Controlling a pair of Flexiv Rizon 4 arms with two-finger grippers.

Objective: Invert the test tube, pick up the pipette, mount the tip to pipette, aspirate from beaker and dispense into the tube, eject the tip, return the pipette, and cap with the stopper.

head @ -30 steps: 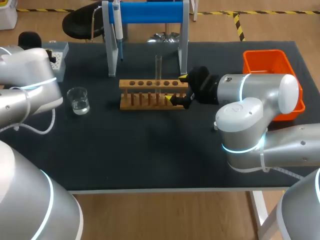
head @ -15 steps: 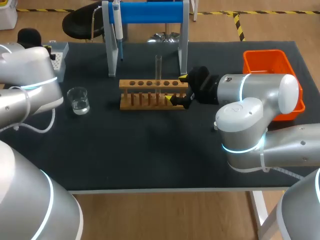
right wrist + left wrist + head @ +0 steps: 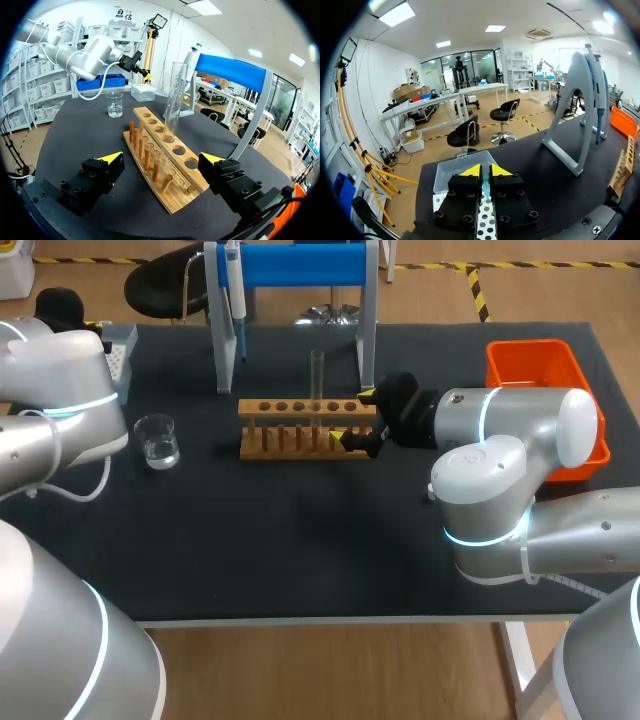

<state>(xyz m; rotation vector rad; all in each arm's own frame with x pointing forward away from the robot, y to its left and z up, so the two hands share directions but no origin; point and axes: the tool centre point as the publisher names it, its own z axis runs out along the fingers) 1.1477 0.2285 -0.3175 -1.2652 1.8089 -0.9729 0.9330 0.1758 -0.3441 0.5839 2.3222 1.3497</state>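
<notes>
- Test tube [image 3: 172, 100] stands upright in the third hole from the near end of the wooden rack [image 3: 175, 196], just ahead of the right gripper [image 3: 162, 158].
- Right gripper's fingers are spread wide, one on each side of the rack's end, holding nothing.
- Left gripper [image 3: 481, 170] hangs over the tip box [image 3: 451, 172], its fingers nearly together with a thin slit between.
- Pipette [image 3: 232, 290] hangs on its stand [image 3: 300, 265].

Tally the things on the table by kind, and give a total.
Test tube: 1
Wooden rack: 1
Beaker: 1
Pipette: 1
Pipette stand: 1
Tip box: 1
Orange bin: 1
Total: 7
</notes>
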